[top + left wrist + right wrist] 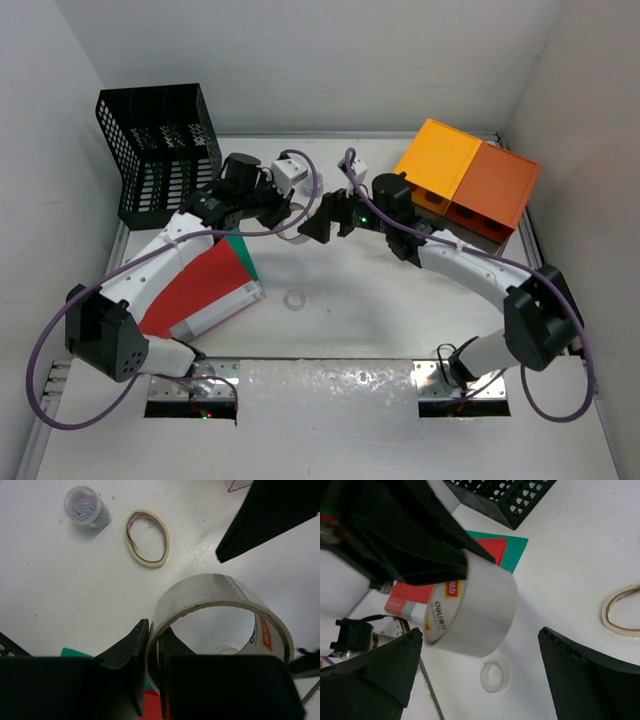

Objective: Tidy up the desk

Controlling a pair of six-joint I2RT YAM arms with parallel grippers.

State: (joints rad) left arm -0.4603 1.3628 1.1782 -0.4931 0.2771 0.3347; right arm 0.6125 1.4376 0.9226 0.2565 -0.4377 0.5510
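Top external showed little tidied: left gripper [154, 635] pinched the tape roll [200, 592], right gripper [322, 226] gaped empty, small ring [295, 299] littered the counter [380, 320].

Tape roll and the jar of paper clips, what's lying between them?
A thin tan ring lies on the desk between jar and tape roll, in the left wrist view.
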